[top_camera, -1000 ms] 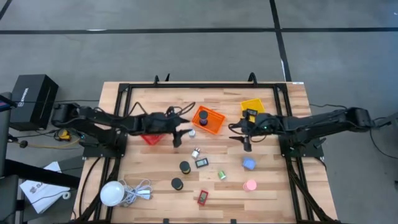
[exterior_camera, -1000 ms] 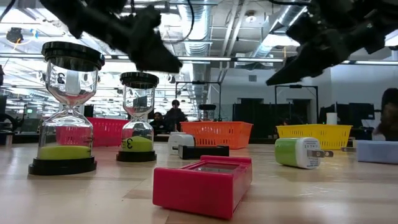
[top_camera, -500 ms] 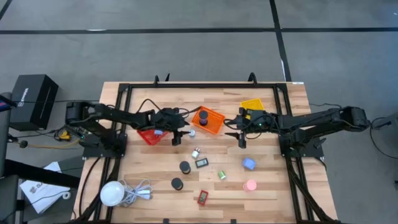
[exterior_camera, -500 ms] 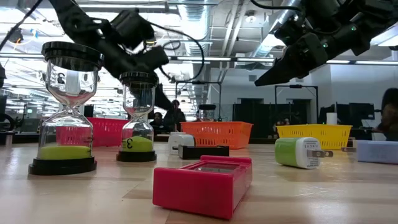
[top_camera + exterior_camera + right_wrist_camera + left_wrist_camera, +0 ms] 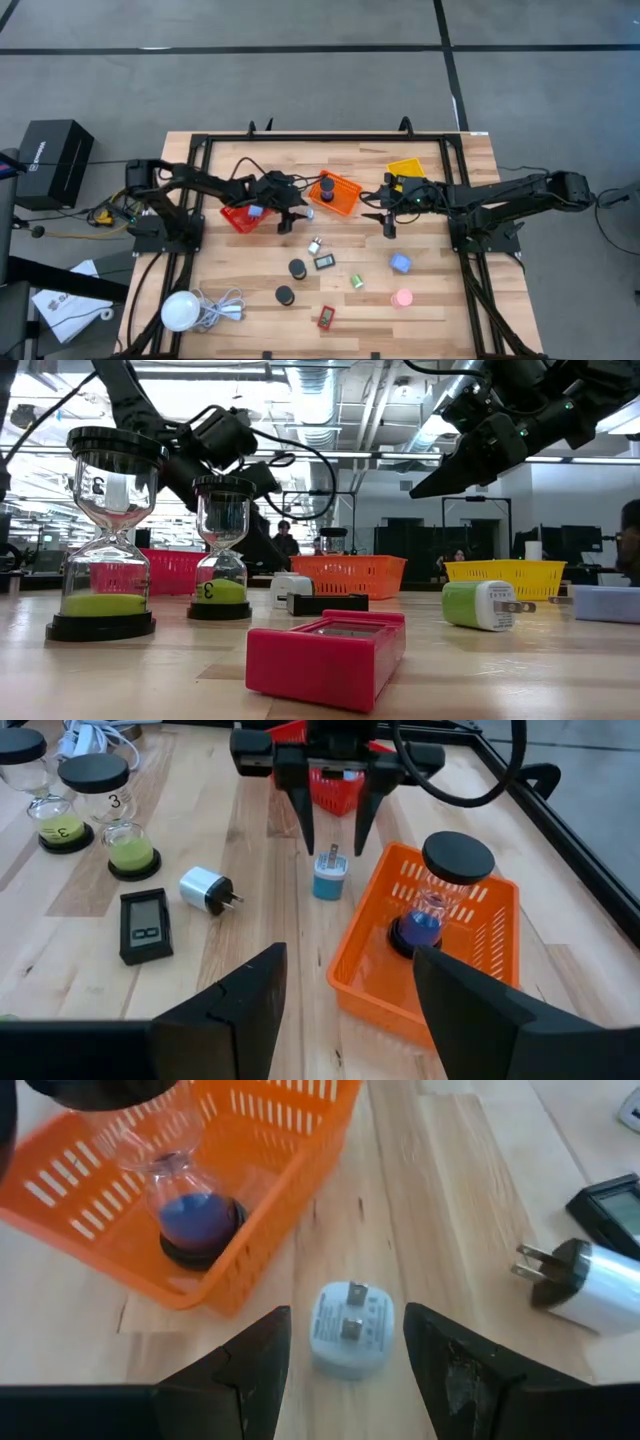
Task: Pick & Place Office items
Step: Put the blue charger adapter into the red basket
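As the high view shows, the left end effector (image 5: 290, 216) has lowered since a second ago near the frame centre, beside the orange basket (image 5: 335, 193); the right end effector (image 5: 389, 224) has drawn slightly inward right of centre. Judgement: a grasp is imminent. In the low view, two green hourglasses (image 5: 222, 548) stand at left and a red case (image 5: 328, 658) lies in the foreground on the table (image 5: 500, 670). The left wrist view shows wide fingers straddling the light-blue charger (image 5: 349, 1328), untouched; the orange basket holds a blue hourglass (image 5: 190, 1200). The right wrist view shows wide, empty fingers and a red basket (image 5: 343, 788) beyond, contents unclear.
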Controlling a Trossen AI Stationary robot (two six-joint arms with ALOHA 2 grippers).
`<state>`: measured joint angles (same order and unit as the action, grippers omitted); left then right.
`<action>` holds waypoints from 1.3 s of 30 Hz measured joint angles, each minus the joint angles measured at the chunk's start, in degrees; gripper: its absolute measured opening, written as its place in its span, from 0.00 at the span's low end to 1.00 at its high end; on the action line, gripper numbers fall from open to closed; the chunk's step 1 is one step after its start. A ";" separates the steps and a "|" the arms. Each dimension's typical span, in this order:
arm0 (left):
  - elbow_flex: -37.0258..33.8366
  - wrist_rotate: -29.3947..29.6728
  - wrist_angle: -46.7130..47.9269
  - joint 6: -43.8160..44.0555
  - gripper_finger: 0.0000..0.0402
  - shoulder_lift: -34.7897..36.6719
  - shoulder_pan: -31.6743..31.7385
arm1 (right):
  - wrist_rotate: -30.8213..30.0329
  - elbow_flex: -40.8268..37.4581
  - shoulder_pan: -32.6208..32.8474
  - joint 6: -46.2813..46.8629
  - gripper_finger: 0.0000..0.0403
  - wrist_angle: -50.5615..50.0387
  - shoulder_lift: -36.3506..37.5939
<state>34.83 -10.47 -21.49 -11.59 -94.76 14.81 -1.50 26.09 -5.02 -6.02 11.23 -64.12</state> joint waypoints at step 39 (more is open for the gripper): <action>0.04 -1.60 -5.30 1.50 0.48 -0.91 -0.61 | 0.00 0.00 0.00 0.01 0.52 -0.07 0.00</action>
<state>34.87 -12.08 -26.79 -10.09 -95.67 14.20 -1.50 26.09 -5.02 -6.01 11.16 -64.12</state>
